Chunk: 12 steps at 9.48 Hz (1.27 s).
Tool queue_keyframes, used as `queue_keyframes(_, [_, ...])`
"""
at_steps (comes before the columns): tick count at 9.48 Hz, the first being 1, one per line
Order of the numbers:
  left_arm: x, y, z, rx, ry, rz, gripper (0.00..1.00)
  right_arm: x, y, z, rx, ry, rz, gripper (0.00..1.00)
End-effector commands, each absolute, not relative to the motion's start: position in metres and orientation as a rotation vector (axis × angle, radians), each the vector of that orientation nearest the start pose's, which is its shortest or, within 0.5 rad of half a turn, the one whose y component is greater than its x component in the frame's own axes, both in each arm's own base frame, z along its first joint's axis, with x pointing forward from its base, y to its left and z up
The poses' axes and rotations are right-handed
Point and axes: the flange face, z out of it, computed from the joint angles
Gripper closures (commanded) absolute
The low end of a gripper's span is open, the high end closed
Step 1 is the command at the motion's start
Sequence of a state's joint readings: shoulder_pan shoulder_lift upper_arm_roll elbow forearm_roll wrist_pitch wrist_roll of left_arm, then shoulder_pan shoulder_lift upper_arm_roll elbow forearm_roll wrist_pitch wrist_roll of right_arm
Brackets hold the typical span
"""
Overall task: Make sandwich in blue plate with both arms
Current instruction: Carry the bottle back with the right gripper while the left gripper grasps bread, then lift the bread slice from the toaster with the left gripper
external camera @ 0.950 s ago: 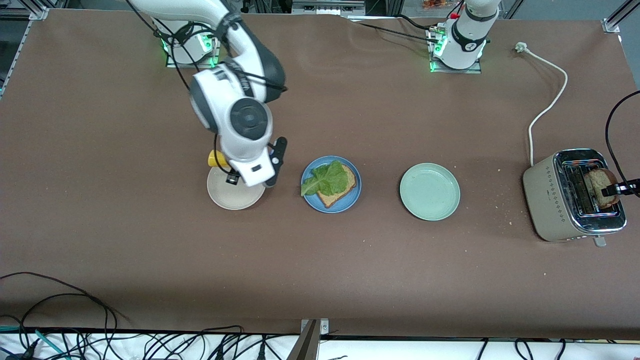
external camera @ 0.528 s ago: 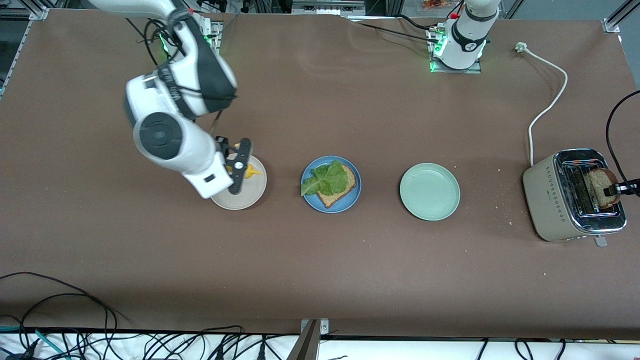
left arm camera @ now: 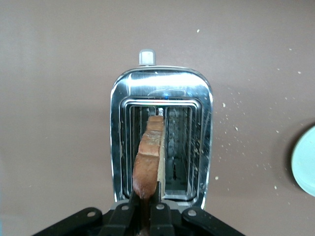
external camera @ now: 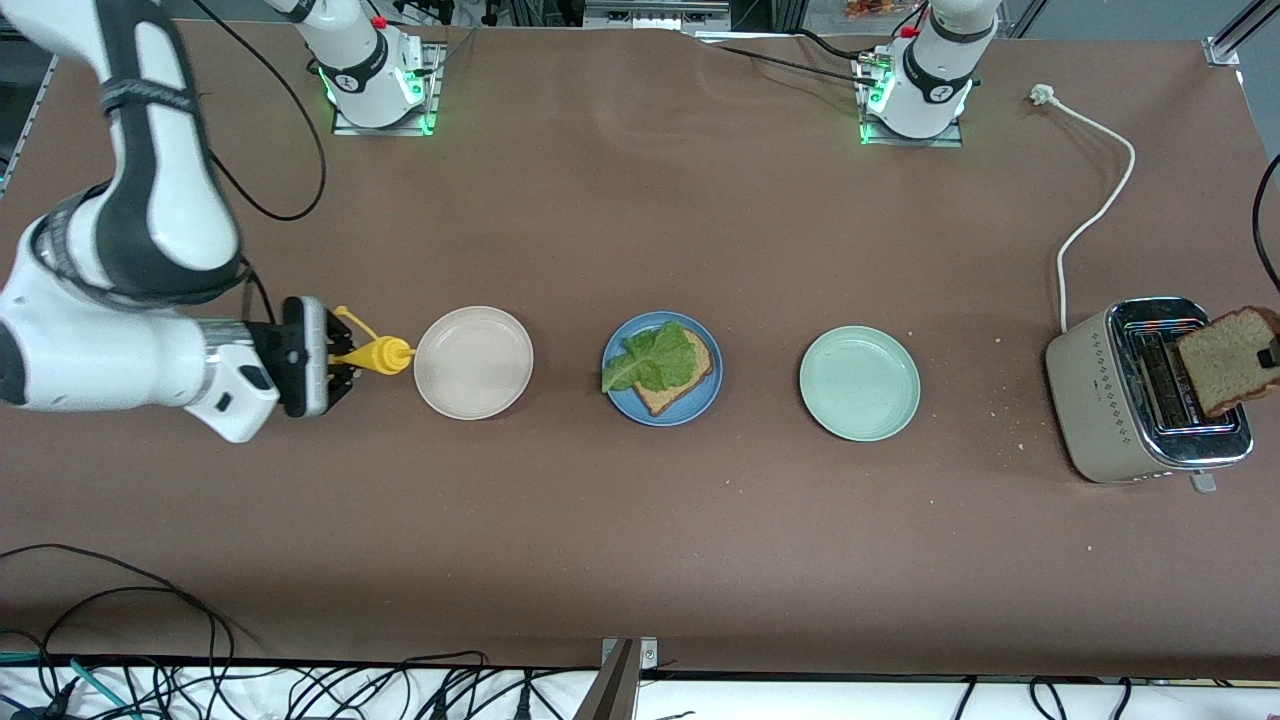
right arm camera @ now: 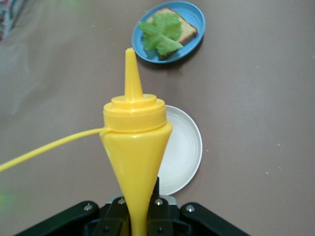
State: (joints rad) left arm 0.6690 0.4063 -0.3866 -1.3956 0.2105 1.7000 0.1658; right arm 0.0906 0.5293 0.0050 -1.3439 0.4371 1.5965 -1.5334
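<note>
The blue plate point(external camera: 661, 368) sits mid-table with one brown bread slice point(external camera: 690, 385) on it and a green lettuce leaf point(external camera: 655, 360) on top. My left gripper point(external camera: 1272, 355) is shut on a second bread slice point(external camera: 1228, 360), held over the toaster point(external camera: 1100, 390). In the left wrist view that slice point(left arm camera: 150, 157) stands edge-on between my left gripper's point(left arm camera: 146, 194) jaws, above a toaster slot. My right gripper point(external camera: 335, 358) is shut on a yellow sauce bottle point(external camera: 375, 354), its nozzle toward the beige plate point(external camera: 473, 362). The right wrist view shows the bottle point(right arm camera: 135, 142), the gripper point(right arm camera: 142, 196) and the blue plate point(right arm camera: 197, 12).
A pale green plate point(external camera: 859, 382) lies between the blue plate and the toaster. The toaster's white cord point(external camera: 1095, 220) runs toward the left arm's base. Crumbs are scattered near the toaster. Black cables point(external camera: 120, 600) hang along the table edge nearest the front camera.
The right arm has swung from over the beige plate out toward its end of the table, carrying the yellow bottle. My left gripper has lifted the bread slice up out of the toaster slot.
</note>
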Motion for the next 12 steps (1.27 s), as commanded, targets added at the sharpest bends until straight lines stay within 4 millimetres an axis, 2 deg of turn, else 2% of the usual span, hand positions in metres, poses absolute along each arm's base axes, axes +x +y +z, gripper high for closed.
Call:
queue_keyframes(1, [0.604, 0.210, 0.539, -3.090, -0.089, 0.105, 1.00, 0.667, 0.057, 0.367, -1.565, -1.861, -0.290, 0.89])
queue_keyframes(2, [0.602, 0.186, 0.557, -3.114, -0.109, 0.079, 1.00, 0.659, 0.041, 0.348, -1.467, -1.813, -0.368, 0.89])
queue_keyframes(3, [0.602, 0.164, 0.559, -3.187, -0.252, 0.103, 1.00, 0.650, 0.021, 0.328, -1.401, -1.800, -0.415, 0.89])
queue_keyframes(4, [0.604, 0.131, 0.558, -3.230, -0.350, 0.162, 1.00, 0.644, 0.002, 0.299, -1.318, -1.780, -0.511, 0.89])
queue_keyframes(5, [0.607, 0.094, 0.558, -3.248, -0.429, 0.210, 1.00, 0.635, -0.002, 0.271, -1.235, -1.767, -0.599, 0.89])
queue_keyframes(7, [0.611, 0.023, 0.552, -3.347, -0.641, 0.339, 1.00, 0.623, -0.023, 0.234, -1.151, -1.794, -0.693, 0.89])
queue_keyframes(8, [0.614, -0.005, 0.545, -3.375, -0.687, 0.402, 1.00, 0.617, -0.037, 0.203, -1.122, -1.776, -0.751, 0.89])
queue_keyframes(9, [0.618, -0.037, 0.531, -3.400, -0.754, 0.467, 1.00, 0.613, -0.055, 0.179, -1.074, -1.794, -0.852, 0.89])
queue_keyframes(10, [0.620, -0.072, 0.512, -3.410, -0.846, 0.456, 1.00, 0.609, -0.060, 0.163, -1.055, -1.785, -0.894, 0.89])
queue_keyframes(11, [0.619, -0.108, 0.492, -3.396, -0.906, 0.436, 1.00, 0.600, -0.072, 0.139, -1.094, -1.699, -0.945, 0.89])
queue_keyframes(12, [0.617, -0.148, 0.475, -3.399, -0.986, 0.394, 1.00, 0.588, -0.070, 0.116, -1.108, -1.569, -1.010, 0.89])
